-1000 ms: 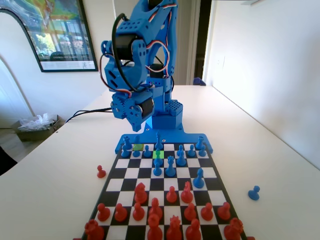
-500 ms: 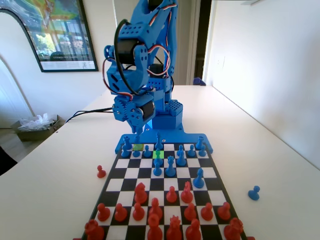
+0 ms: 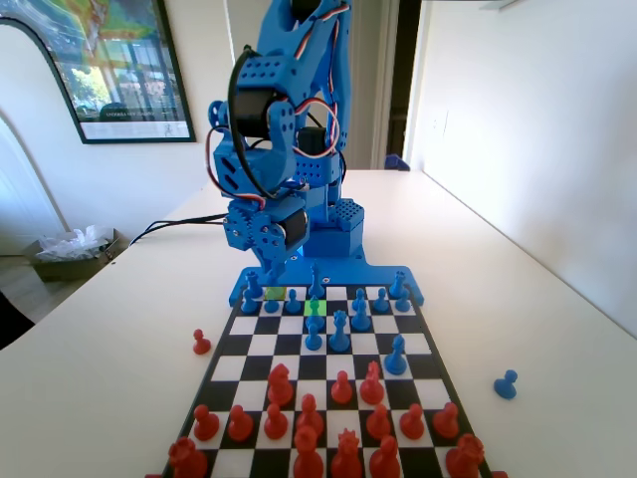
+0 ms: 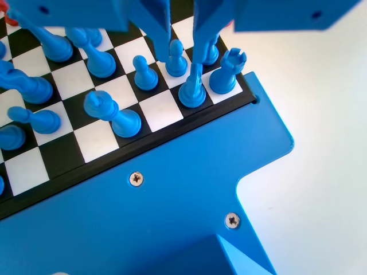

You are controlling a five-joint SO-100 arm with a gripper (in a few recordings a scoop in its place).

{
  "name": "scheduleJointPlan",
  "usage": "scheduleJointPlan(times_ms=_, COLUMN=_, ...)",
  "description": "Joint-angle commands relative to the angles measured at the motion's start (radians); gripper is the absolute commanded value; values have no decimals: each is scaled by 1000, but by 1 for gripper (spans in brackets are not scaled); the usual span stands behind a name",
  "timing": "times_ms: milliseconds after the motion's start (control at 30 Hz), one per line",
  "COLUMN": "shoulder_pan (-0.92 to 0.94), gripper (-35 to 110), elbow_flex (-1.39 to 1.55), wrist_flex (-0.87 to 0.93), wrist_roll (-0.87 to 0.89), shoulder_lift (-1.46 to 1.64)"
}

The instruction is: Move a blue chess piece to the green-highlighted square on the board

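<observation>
The board (image 3: 261,345) lies lengthwise in the fixed view, with blue pieces at its far end and red ones near. The green-highlighted square (image 3: 315,307) is in the second far row, near the middle, with a blue pawn (image 3: 314,335) just in front of it. My gripper (image 3: 271,265) hangs low over the far left corner pieces. In the wrist view the gripper (image 4: 182,54) is only slightly open, and its jaws straddle a blue pawn (image 4: 176,59) without gripping it. A taller blue piece (image 4: 192,91) and a rook (image 4: 227,70) stand just beside them on the board (image 4: 160,110).
A duller yellow-green square (image 3: 276,294) lies left of the green one. Red pieces (image 3: 309,418) crowd the near rows. A blue pawn (image 3: 506,384) stands off the board on the right of the table, and a red pawn (image 3: 201,343) on the left.
The arm has folded downward, bringing the gripper slightly lower in the fixed view, toward the far left corner pieces. No piece has moved.
</observation>
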Motion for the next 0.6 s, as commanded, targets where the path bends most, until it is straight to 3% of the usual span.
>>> scheduleJointPlan(times_ms=0, shoulder_pan=20, gripper=7, elbow_flex=-3, wrist_flex=2, wrist_roll=-21, shoulder_lift=6)
scheduleJointPlan(times_ms=567, shoulder_pan=46, gripper=8, elbow_flex=20, wrist_flex=-46, wrist_roll=-37, shoulder_lift=2)
